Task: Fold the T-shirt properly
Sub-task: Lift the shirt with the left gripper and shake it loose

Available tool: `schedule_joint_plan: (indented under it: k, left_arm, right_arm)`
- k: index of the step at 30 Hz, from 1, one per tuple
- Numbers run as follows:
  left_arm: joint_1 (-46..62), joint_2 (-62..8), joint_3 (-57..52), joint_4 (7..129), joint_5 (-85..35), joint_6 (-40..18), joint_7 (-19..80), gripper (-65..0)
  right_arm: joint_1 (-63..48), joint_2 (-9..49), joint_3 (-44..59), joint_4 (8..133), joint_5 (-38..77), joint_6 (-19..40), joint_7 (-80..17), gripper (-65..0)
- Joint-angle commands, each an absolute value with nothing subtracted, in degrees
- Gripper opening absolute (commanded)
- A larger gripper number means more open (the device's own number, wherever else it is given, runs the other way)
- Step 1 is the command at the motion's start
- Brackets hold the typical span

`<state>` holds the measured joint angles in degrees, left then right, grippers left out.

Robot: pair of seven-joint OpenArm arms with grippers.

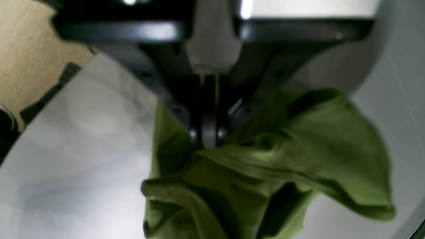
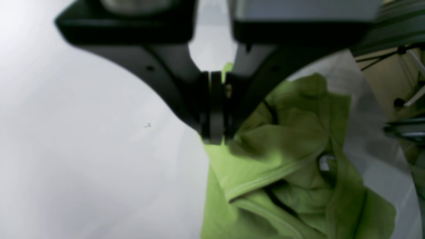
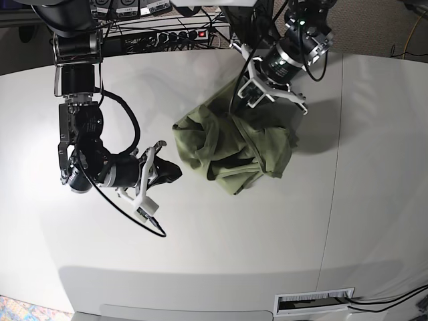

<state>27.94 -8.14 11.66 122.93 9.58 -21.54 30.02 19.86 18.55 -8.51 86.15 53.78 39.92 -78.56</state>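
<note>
T-shirt (image 3: 231,148): olive-green, thin plain cloth, bunched in a rumpled heap on the white table, mid-rear. Folds overlap; hem seams show. One upper edge drawn upward. Small white tag visible among folds, right wrist view.

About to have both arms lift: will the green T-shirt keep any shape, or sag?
Likely floppy: the T-shirt lies crumpled in soft folds on the table. It probably sags between grips, since cloth droops loosely below the left claw. It looks thin and light, so it may drag and bunch rather than slide flat.
</note>
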Motion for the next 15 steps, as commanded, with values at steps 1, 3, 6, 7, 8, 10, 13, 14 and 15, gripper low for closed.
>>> schedule_joint_plan:
  k: [1,3,6,7,8,10,13,14,15]
  left_arm:
    - [28.4,-7.9,11.8,123.9,7.6,-21.6,28.9,-65.0]
    - [28.4,-7.9,11.8,123.6,4.6,-22.6,28.3,-65.0]
    - [28.4,-7.1,11.8,123.2,1.8,-22.4,24.3,-42.2]
    - [28.2,-6.4,11.8,122.7,1.0,-22.1,23.6,-37.9]
    - [27.9,-5.6,11.8,121.9,0.6,-21.8,23.5,-37.5]
    - [26.9,-3.6,11.8,119.4,-0.4,-22.1,23.3,-37.5]
    - [25.1,-1.1,11.8,114.5,-1.8,-22.5,21.7,-37.5]
    - [24.4,-0.4,11.8,113.1,-1.8,-22.5,21.5,-37.5]
    - [23.7,0.0,11.8,111.9,-1.8,-22.5,21.5,-37.5]
  right_arm:
    - [21.4,19.0,-8.1,87.0,54.8,40.0,-76.9,-65.0]
    - [21.4,19.0,-8.1,87.0,54.8,40.0,-76.8,-65.0]
    - [21.4,19.0,-8.1,87.0,54.8,40.0,-76.8,-65.0]
    - [21.4,19.0,-8.1,87.0,54.8,40.0,-76.9,-65.0]
    - [21.4,19.0,-8.1,87.0,54.8,40.0,-76.9,-65.0]
    - [21.4,19.0,-8.1,87.0,54.8,40.0,-76.9,-65.0]
    - [21.4,19.0,-8.1,87.0,54.8,40.0,-76.9,-65.0]
    - [21.4,19.0,-8.1,87.0,54.8,40.0,-76.9,-65.0]
    - [21.4,19.0,-8.1,87.0,54.8,40.0,-76.9,-65.0]
